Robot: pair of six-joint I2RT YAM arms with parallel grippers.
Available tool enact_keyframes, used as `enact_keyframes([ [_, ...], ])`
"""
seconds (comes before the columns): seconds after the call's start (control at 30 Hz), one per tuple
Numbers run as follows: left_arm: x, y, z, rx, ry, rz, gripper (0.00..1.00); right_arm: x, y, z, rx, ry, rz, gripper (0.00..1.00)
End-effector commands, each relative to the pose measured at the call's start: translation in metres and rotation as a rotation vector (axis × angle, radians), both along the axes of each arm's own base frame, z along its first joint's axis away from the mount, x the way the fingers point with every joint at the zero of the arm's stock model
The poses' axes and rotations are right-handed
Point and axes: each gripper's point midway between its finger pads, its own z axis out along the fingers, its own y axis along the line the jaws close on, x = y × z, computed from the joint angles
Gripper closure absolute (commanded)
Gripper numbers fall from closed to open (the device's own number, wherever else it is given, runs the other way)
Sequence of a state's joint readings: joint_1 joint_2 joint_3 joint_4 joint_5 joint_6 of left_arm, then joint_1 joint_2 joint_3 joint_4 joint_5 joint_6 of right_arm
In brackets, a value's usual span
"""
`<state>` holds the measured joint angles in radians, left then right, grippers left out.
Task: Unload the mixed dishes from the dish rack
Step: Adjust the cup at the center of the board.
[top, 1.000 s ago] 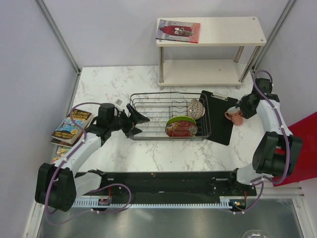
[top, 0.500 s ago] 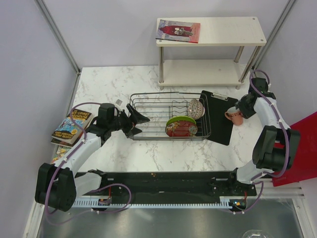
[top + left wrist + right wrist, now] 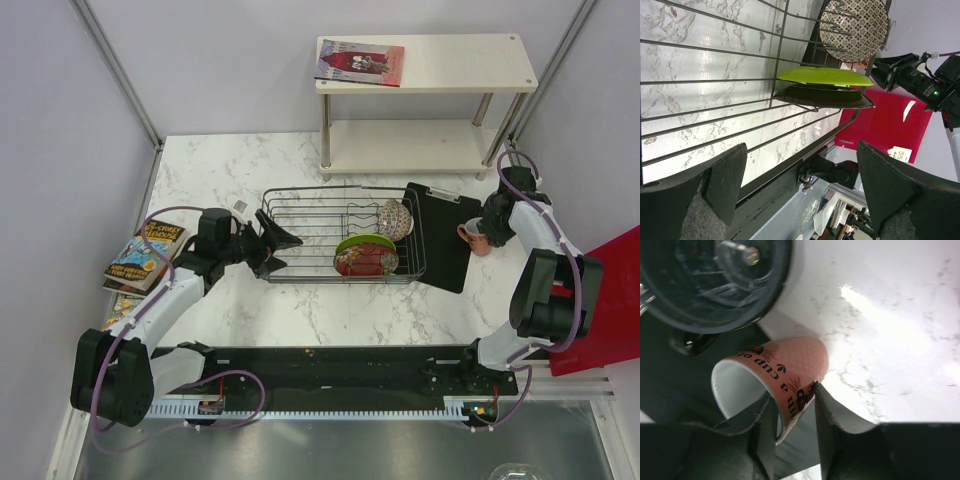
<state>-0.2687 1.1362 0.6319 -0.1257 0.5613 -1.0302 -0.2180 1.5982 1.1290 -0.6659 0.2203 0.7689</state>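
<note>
Top view, rack: the rack (image 3: 345, 235) sits in the middle of the desk (image 3: 300, 310). The plate (image 3: 365, 243), red dish (image 3: 366, 262) and bowl (image 3: 395, 219) stand at its right end.
Top view, cup: the cup (image 3: 474, 236) is out of the rack, by the right edge of the board (image 3: 445, 250), at the right claw (image 3: 487, 228).
Top view, left claw: the left claw (image 3: 275, 245) is at the rack's left end.
Left wrist view, left claw: its fingers are wide apart and hold nothing. The plate and bowl are well ahead.
Right wrist view, right claw: it is closing on the cup's wall, one finger inside and one outside. The cup is tipped.
Risk, cup: only the thin wall will be pinched, so the cup might twist, slip out and chip on the desk.
Risk, rack: the left claw could bump the wires and shove the rack, so the dishes may topple.
</note>
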Motion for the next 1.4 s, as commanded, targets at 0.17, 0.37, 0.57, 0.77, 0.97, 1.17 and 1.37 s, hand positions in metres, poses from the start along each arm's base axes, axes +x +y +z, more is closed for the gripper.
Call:
enact_keyframes([
  [0.17,-0.022,0.008,-0.038,0.074,0.109,-0.031,0.03,-0.019,-0.004,0.002,-0.04,-0.004,-0.014,0.96],
  [0.37,-0.024,0.007,-0.037,0.069,0.107,-0.036,0.03,-0.032,-0.012,0.012,-0.047,-0.016,-0.043,1.0],
  [0.57,-0.026,0.008,-0.038,0.068,0.112,-0.034,0.03,-0.051,-0.019,0.036,-0.073,-0.053,-0.072,1.0],
  [0.77,-0.027,0.007,-0.036,0.063,0.102,-0.04,0.03,-0.066,-0.026,0.028,-0.095,0.0,-0.084,1.0],
  [0.97,-0.028,0.007,-0.034,0.06,0.1,-0.043,0.03,-0.075,-0.028,0.011,-0.073,0.037,-0.092,1.0],
  [1.17,-0.029,0.007,-0.035,0.061,0.102,-0.041,0.03,-0.073,-0.027,0.006,-0.057,0.042,-0.083,0.95],
  [1.37,-0.029,0.008,-0.037,0.065,0.107,-0.036,0.03,-0.075,-0.022,-0.009,-0.031,0.064,-0.07,0.81],
])
